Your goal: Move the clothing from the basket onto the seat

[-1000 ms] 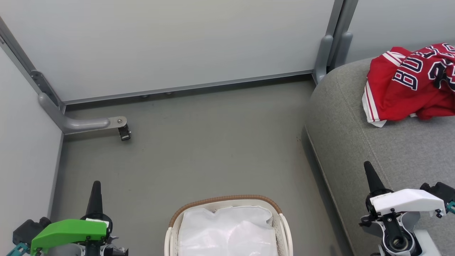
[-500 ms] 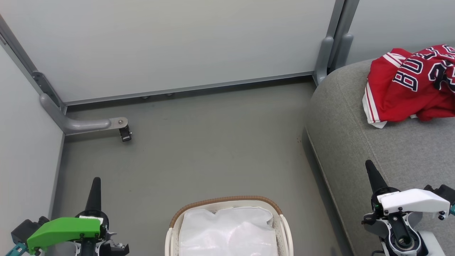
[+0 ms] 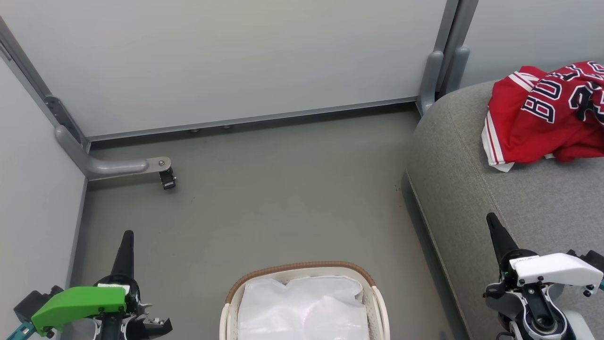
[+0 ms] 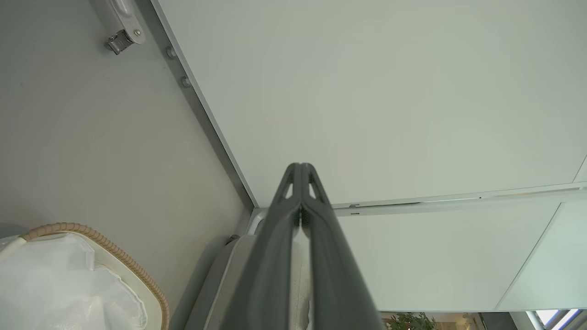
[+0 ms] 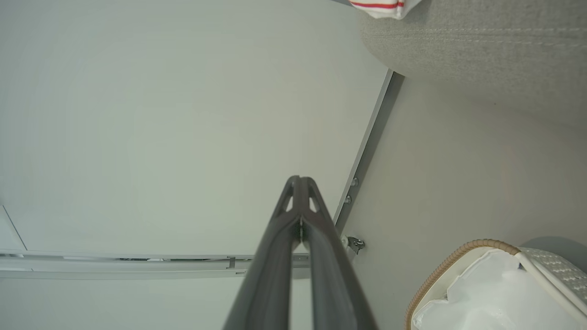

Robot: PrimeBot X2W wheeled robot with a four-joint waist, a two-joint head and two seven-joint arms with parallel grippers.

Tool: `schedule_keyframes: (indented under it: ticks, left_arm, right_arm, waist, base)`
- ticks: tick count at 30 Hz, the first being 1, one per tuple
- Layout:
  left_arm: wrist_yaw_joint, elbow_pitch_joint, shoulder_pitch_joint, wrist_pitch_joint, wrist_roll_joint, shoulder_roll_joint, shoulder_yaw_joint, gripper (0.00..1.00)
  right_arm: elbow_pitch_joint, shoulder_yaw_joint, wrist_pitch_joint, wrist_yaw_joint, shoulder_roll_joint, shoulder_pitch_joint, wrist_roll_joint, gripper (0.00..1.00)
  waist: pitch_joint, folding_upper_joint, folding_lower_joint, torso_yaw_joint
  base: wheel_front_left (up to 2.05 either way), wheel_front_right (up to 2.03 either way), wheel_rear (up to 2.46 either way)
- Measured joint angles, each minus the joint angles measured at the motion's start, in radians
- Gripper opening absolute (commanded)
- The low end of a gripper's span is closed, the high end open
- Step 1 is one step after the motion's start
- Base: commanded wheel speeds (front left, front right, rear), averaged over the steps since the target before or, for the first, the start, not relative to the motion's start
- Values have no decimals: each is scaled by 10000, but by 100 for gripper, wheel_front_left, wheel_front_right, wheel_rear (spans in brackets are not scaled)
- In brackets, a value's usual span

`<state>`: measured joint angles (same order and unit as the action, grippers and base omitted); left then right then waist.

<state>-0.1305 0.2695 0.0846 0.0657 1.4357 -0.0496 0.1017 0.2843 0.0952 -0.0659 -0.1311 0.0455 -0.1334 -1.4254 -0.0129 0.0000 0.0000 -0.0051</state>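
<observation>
The red clothing (image 3: 547, 115) with dark white-outlined letters lies crumpled on the grey seat (image 3: 514, 198) at the right; its white-striped trim (image 5: 383, 5) shows in the right wrist view above the seat (image 5: 481, 50). The white basket (image 3: 373, 302) with a brown rim stands on the floor at bottom centre, holding a plain white crinkled sheet (image 3: 302, 309); I also see the basket (image 4: 114, 261) in the left wrist view and the basket (image 5: 458, 256) in the right wrist view. My left gripper (image 3: 127, 236) is shut and empty, left of the basket. My right gripper (image 3: 492, 218) is shut and empty over the seat's front.
Pale grey partition walls (image 3: 236, 61) close off the back and left. A grey metal foot with a small caster (image 3: 166, 178) juts onto the floor at the left. A grey post (image 3: 436, 75) stands behind the seat's corner. Grey floor (image 3: 283, 189) lies between the basket and the wall.
The whole head view has shifted slightly, so the camera moved. Both grippers sit about where they were in the picture before and stay shut. The clothing and basket lie as they did.
</observation>
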Motion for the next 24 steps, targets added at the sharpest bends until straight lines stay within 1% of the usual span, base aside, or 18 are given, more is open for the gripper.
schedule_keyframes:
  ticks: [24]
  left_arm:
    - [0,-221,151,456,1547,2,104,0]
  right_arm:
    - [-360,163,-439,0,13,186,-1668,0]
  waist:
    - [89,0,0,46]
  base:
    - [0,0,0]
